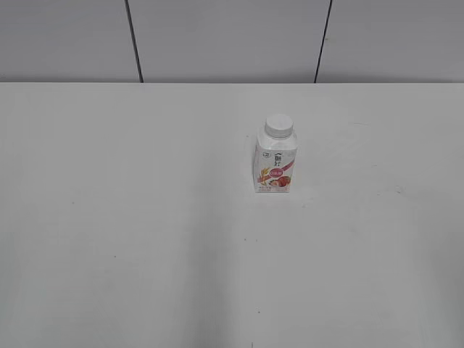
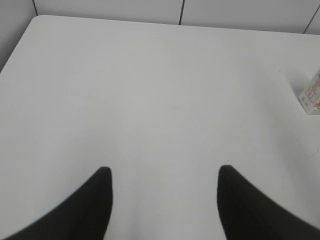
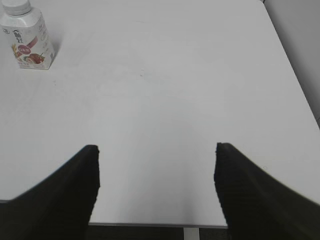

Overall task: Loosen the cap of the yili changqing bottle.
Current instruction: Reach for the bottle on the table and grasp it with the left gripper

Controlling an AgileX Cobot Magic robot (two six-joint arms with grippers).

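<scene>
Closest to my lenses are the dark fingers [image 2: 75, 210] of the left tool [image 2: 165, 172], spread apart over bare white tabletop [image 2: 150, 100] with nothing between them. The right tool [image 3: 156, 147] reads the same from its own wrist camera: released, jaws wide, hanging near the tabletop's near edge and gripping nothing.

The yili changqing bottle [image 1: 275, 163] stands upright on the tabletop, a little right of centre in my exterior view, well apart from both tools (neither arm shows in that view at all). Its white cap [image 1: 278, 125] sits on the neck; whether it is tight I cannot tell. From the right wrist camera the bottle sits in the far upper-left corner, label facing me. From the left wrist camera I catch only a sliver of its lower corner at the right edge of the picture.
</scene>
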